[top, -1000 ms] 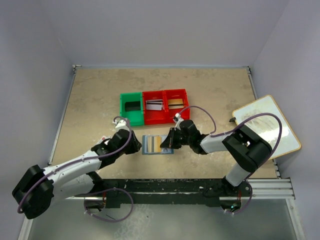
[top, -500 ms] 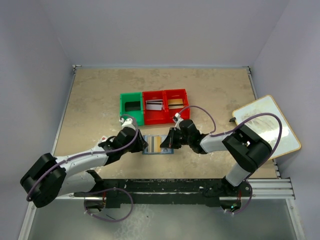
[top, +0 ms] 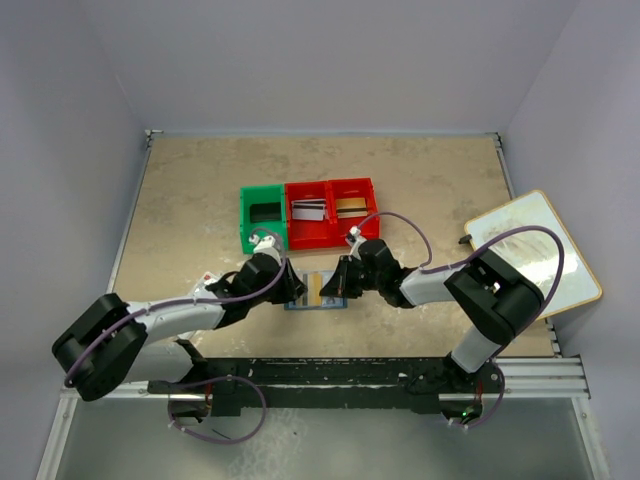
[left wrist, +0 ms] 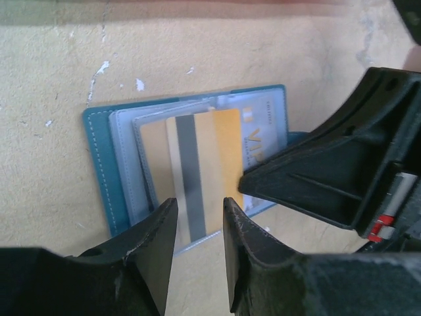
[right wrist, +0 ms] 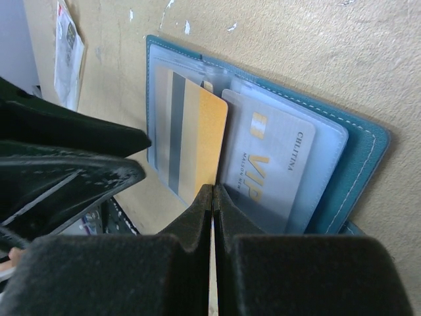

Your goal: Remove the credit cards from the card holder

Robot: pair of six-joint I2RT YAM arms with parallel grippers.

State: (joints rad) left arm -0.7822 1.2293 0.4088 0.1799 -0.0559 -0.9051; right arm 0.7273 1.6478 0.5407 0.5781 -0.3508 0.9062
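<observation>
The card holder [top: 316,290] lies open on the table, a blue wallet [left wrist: 99,164] with clear inner sleeves. A gold credit card [left wrist: 200,168] with a grey stripe sticks partway out of its left side. A silver VIP card [right wrist: 270,164] sits in the right sleeve. My left gripper [left wrist: 199,220] is open, low over the table, its jaws on either side of the gold card's near end. My right gripper [right wrist: 212,191] is shut, its tips resting on the wallet where the gold card [right wrist: 191,141] meets the silver one. In the top view both grippers [top: 296,290] [top: 340,284] flank the wallet.
A green bin [top: 248,215] and two red bins [top: 291,228] [top: 372,200] stand in a row behind the wallet; the red ones hold cards. A white packet [right wrist: 69,43] lies left of the wallet. A white board [top: 530,250] leans at the table's right edge.
My left arm has swung right, bringing its gripper up to the wallet's left side over the gold card. The right gripper and the wallet have not moved.
</observation>
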